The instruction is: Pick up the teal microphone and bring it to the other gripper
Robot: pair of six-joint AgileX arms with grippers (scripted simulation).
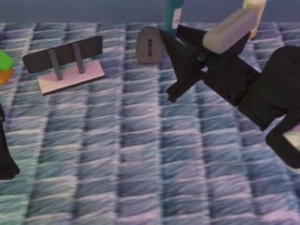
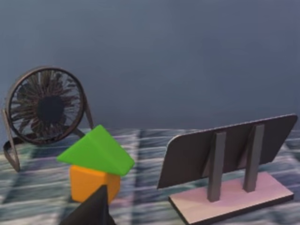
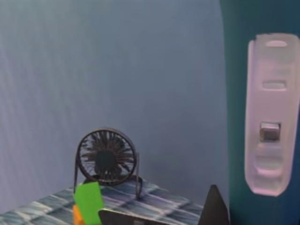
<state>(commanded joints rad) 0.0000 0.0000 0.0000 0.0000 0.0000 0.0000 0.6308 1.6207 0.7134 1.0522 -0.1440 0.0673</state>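
Nearest, at the left edge of the blue checked tabletop (image 1: 140, 164): black left pincer (image 1: 6, 166), parked. Cannot tell if wide or narrow.

Farther in, past the middle: black right pincer (image 1: 174, 63) on its arm with the cream rounded part, reaching in from the right side. Cannot tell whether wide or narrow; holding nothing.

Right at that pincer, toward the far edge: slim teal microphone (image 1: 173, 14) with a white switch plate, standing upright. Very close in the right wrist view too (image 3: 236, 117). Not gripped.

Just left of the microphone: rounded grey computer mouse (image 1: 149, 44), flat on the tabletop.

Farther left: dark grey board on two posts with a pale pink base (image 1: 70, 65).

At the left edge: green wedge on an orange block (image 1: 4, 65).

Farthest back, behind the blocks: small round black wire fan (image 2: 47, 108).
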